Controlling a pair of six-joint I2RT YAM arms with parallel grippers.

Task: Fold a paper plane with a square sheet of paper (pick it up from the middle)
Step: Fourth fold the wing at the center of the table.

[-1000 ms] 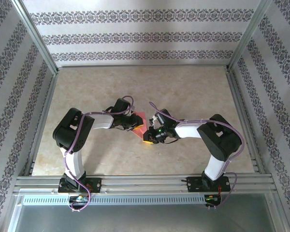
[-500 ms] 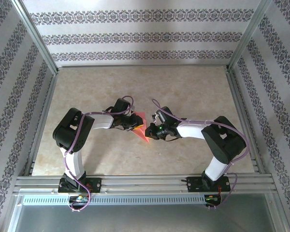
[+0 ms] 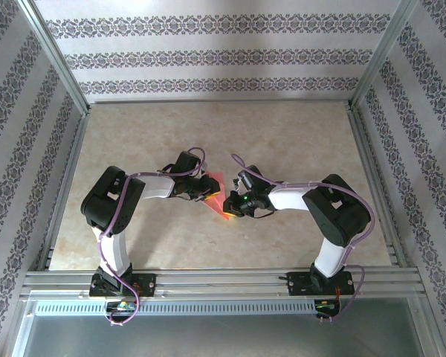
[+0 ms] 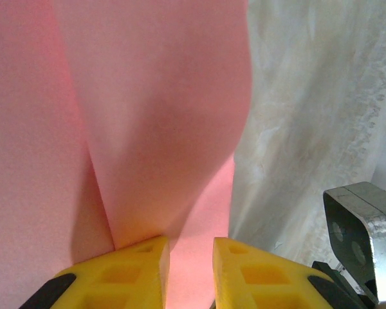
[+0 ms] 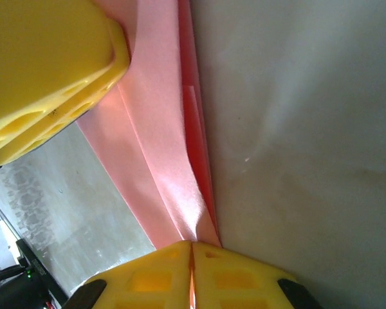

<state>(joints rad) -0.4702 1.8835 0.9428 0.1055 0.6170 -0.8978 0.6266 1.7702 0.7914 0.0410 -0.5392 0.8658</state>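
Pink-red paper (image 3: 218, 195), one folded piece, sits near the middle of the table (image 3: 208, 134) in the overhead view. I count two arms, the left arm (image 3: 152, 186) and the right arm (image 3: 290, 199), both bent inward so that they meet at it. The left gripper (image 3: 205, 193) is at the paper's left edge and the right gripper (image 3: 229, 212) at its near right end, one on each side.

From the left wrist camera, the paper (image 4: 148, 116) covers the left and centre, with one rounded fold bulging toward me above a flatter layer. The left gripper (image 4: 190, 270) shows two yellow fingers (image 4: 135, 273) a narrow slit apart, with pink showing in the slit. I cannot tell whether they actually grip it. The table (image 4: 309, 129) lies to the right, beside one grey metal block (image 4: 363, 232).

From the right wrist camera, the right gripper (image 5: 192, 270) has its two yellow fingers pressed together, pinching the pointed end of the paper (image 5: 161, 129). I see at least three overlapping layers running away from the pinch, the outermost a darker red strip. The left gripper's yellow fingers (image 5: 51, 58) sit against the paper's far side, at upper left. The table (image 5: 296, 129) shows on the right.
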